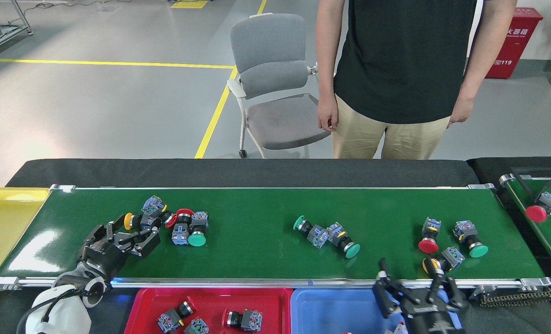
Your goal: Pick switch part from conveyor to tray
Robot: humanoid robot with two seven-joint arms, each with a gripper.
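The conveyor ran across the view, with switch parts lying on the belt in three groups. Near the left end lay a cluster: a yellow switch, two red switches and a green switch, touching one another. At mid-belt lay a green pair, touching end to end. Near the right end lay a red-capped switch, a green-capped switch and a yellow-capped switch, the last just beside the near rail.

The left gripper was over the belt near the left end, its fingers spread apart, with its tips just beside the yellow switch; it held nothing. The right gripper stood at the near rail, fingers apart and empty, with one fingertip close to the yellow-capped switch.

Below the near rail sat a red tray holding three switch parts and, to its right, a blue tray. A yellow bin adjoined the left end of the conveyor. A person stood behind the far edge, beside a grey chair.
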